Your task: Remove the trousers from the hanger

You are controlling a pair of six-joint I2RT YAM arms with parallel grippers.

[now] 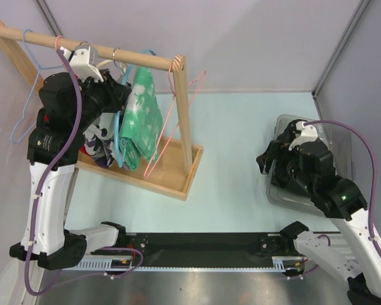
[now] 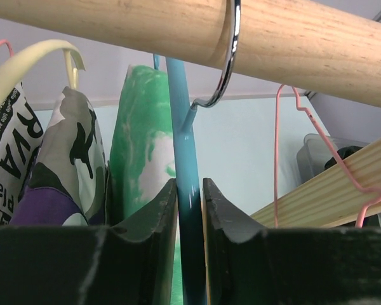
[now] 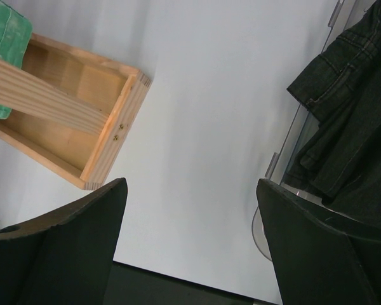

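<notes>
Green-and-white trousers [image 1: 143,117] hang folded over a blue hanger [image 1: 121,136] whose metal hook [image 2: 232,60] sits on the wooden rail [image 1: 95,49]. My left gripper [image 1: 122,82] is just below the rail, shut on the blue hanger's neck [image 2: 185,159]; in the left wrist view [image 2: 189,185] both fingers press the blue bar, with the green trousers [image 2: 143,146] just behind it. My right gripper [image 1: 265,162] is open and empty [image 3: 190,210], well above the table near the clear bin.
Camouflage [image 2: 76,159] and newsprint [image 2: 6,159] garments hang left of the green trousers. An empty pink hanger [image 1: 171,121] and a light-blue one [image 1: 25,82] also hang on the rail. The rack's wooden base [image 1: 171,171] lies below. A clear bin [image 1: 346,146] holds dark trousers [image 3: 349,114].
</notes>
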